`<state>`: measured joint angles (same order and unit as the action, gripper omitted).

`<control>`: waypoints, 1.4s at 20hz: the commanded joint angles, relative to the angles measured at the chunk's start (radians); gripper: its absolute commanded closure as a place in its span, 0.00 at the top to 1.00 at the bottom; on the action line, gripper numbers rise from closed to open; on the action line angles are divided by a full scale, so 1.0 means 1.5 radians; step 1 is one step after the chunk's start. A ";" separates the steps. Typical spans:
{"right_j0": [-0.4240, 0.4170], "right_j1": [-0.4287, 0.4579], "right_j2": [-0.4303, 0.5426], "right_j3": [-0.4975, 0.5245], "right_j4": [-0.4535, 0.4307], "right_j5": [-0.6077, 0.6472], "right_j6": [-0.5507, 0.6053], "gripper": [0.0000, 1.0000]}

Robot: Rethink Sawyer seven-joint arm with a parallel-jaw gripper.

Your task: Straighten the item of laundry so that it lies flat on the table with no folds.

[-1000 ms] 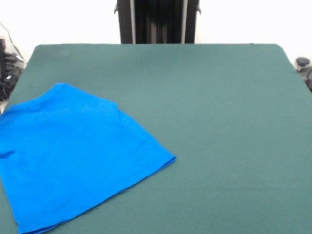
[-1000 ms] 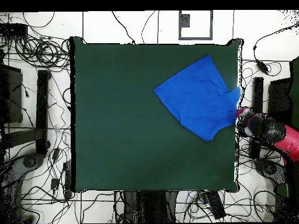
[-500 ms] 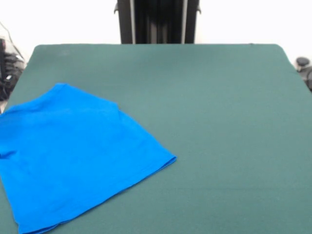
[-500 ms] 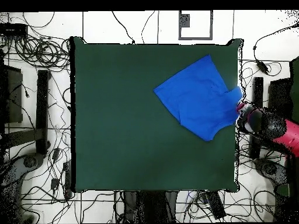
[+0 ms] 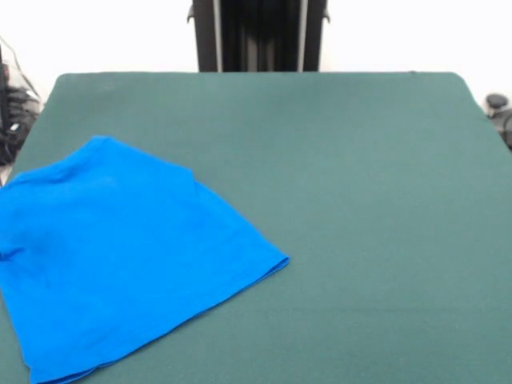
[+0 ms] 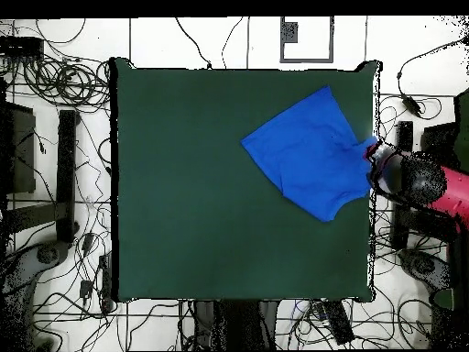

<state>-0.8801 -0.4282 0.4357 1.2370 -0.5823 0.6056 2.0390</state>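
Note:
The item of laundry (image 5: 120,256) is a bright blue T-shirt lying mostly flat at the left of the front view, running off that view's left and bottom edges. From overhead, the item of laundry (image 6: 307,151) lies in the upper right part of the dark green table (image 6: 183,183), with one sleeve reaching the table's right edge. The gripper (image 6: 375,166) shows only in the overhead view, at that right edge by the sleeve, on the end of the red and black arm (image 6: 430,188). The front view shows only bare green table (image 5: 360,200) beside the shirt.
Tangled cables (image 6: 55,82) cover the white floor round the table on all sides. Black equipment (image 6: 66,165) stands along the left side in the overhead view, and more black gear (image 6: 403,137) lies by the right edge near the arm.
The arm's end has slid along the table's right edge, upward in the overhead view, and now is raised above the shirt's sleeve. The shirt has not moved.

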 commanded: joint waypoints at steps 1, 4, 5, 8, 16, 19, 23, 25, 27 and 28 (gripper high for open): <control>0.045 -0.016 0.008 0.081 0.024 0.093 -0.062 1.00; 0.049 -0.017 0.009 0.090 0.033 0.093 -0.056 1.00; 0.051 -0.018 0.008 0.094 0.036 0.091 -0.052 1.00; 0.061 -0.019 0.004 0.101 0.042 0.085 -0.039 1.00; 0.084 -0.006 -0.005 0.100 0.050 0.070 -0.015 1.00; 0.092 -0.004 -0.007 0.097 0.052 0.072 -0.009 1.00; 0.104 0.000 -0.013 0.095 0.055 0.067 0.005 1.00; 0.108 0.003 -0.013 0.098 0.057 0.060 0.011 1.00; 0.112 0.005 -0.017 0.099 0.058 0.054 0.017 1.00; 0.113 0.008 -0.016 0.100 0.061 0.052 0.018 1.00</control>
<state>-0.7742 -0.4708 0.4279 1.2722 -0.5230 0.6056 2.0390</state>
